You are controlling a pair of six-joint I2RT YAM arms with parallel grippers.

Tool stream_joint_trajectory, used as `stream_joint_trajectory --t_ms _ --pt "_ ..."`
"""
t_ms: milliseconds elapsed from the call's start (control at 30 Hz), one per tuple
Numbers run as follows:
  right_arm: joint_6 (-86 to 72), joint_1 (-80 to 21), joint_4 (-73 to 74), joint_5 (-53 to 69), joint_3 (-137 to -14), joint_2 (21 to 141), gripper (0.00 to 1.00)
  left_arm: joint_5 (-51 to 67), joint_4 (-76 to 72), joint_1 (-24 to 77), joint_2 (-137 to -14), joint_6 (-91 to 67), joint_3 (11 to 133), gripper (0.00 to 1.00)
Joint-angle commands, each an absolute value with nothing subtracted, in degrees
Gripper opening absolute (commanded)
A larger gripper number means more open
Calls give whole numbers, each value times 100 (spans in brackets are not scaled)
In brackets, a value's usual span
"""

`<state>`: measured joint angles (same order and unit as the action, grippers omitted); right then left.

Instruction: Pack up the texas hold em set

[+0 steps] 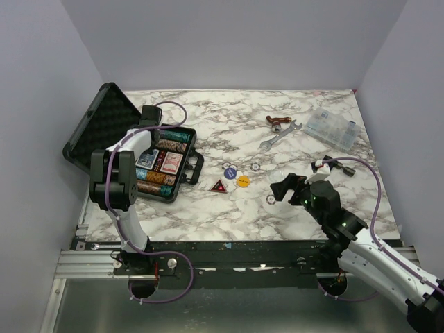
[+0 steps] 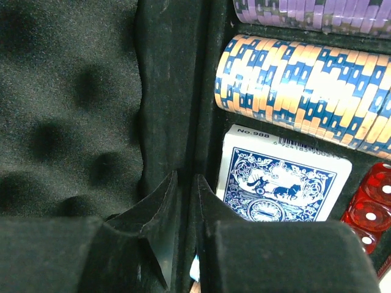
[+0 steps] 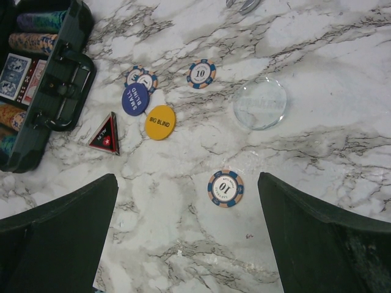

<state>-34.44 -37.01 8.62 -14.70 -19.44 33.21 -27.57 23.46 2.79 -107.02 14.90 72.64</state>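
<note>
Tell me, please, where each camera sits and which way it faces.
Top external: above and behind the arm bases, looking down on the marble table; left arm and right arm show.
Left wrist: close inside the open case, facing the blue deck and chip rows; its fingers show below.
Right wrist: on the right arm, looking down on the loose chip; its fingers spread wide.
Shared: top external and right wrist both show the yellow Big Blind button; all show the case.

- Marble-patterned table (image 1: 229,208): white with grey veining, under everything you see.
- Silver wrench (image 1: 281,137): lies flat, far side.
- Reddish-brown metal piece (image 1: 279,121): just beyond your wrench.
- Clear plastic compartment box (image 1: 332,127): far right, apart from the wrench.
</note>
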Motion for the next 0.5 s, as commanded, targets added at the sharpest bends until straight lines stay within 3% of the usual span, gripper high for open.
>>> stream_joint_trajectory --t_ms 0,267,467 --pt "-3394 -3691 780 -1547 -2074 3291 100 -1967 3107 244 -10642 1450 7330 14" --pt "-3440 -3691 784 -1524 -2092 3345 100 -1138 3693 264 -10834 1429 7580 15" --pt "-3467 -3687 835 -1529 -2061 3234 100 -1162 3653 360 -10743 1433 7444 15"
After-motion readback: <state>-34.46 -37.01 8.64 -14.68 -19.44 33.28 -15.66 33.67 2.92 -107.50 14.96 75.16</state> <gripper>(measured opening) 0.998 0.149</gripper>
